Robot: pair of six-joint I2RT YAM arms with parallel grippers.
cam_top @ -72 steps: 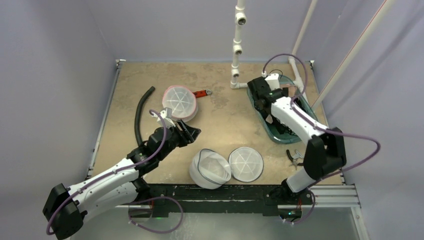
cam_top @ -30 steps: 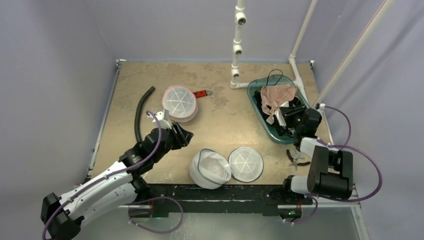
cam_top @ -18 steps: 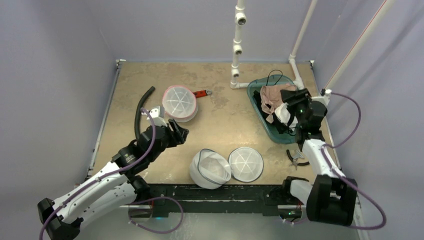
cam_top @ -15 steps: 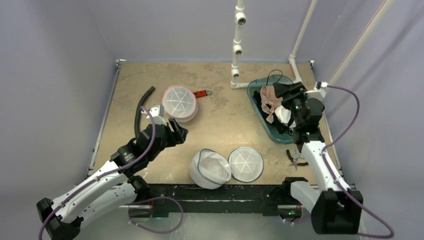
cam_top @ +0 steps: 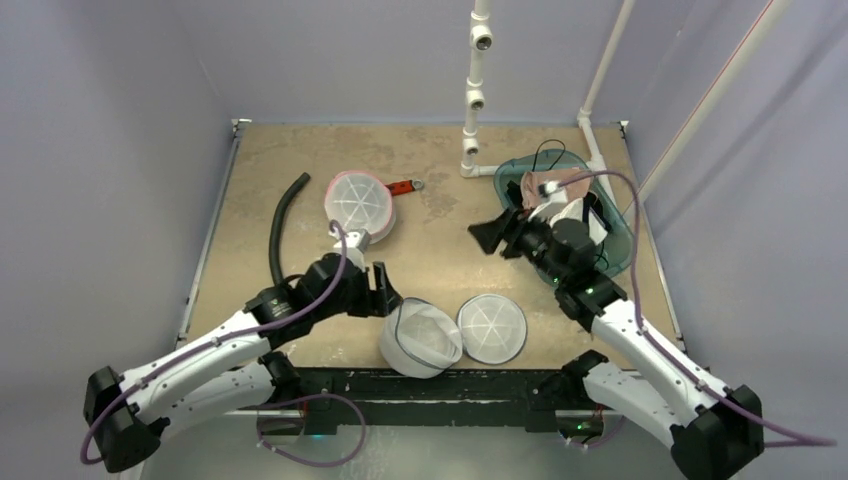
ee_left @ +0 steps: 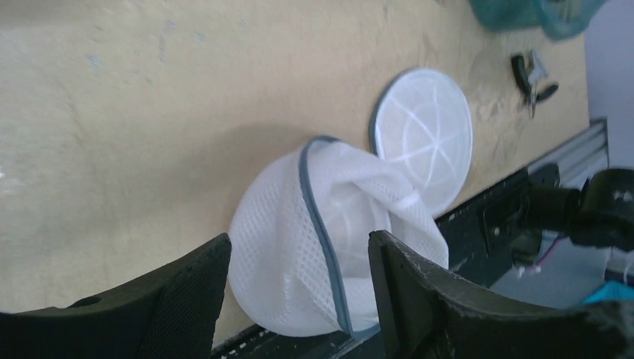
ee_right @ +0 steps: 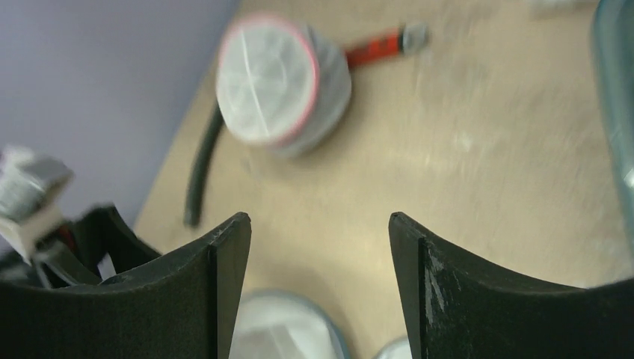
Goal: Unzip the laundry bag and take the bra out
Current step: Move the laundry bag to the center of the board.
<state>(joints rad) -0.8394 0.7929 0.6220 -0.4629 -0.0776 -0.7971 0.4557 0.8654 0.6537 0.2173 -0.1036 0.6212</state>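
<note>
Top view: right gripper has swung off teal bin to frame centre. Left gripper has dropped beside grey-rimmed laundry bag, lower centre. Bra lies in bin, upper right.
Left wrist: jaws apart, empty, framing gaping bag, probably to grasp it.
Right wrist: jaws apart, empty, facing pink-rimmed bag, upper left.

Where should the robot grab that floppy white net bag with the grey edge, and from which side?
Probably the grey rim of the white mesh bag. The netting is soft and slumped, but the rim is a firmer line standing up across its open mouth. Come from the bag's left, where the open left pincer faces it with the rim lined up between its fingers.
</note>
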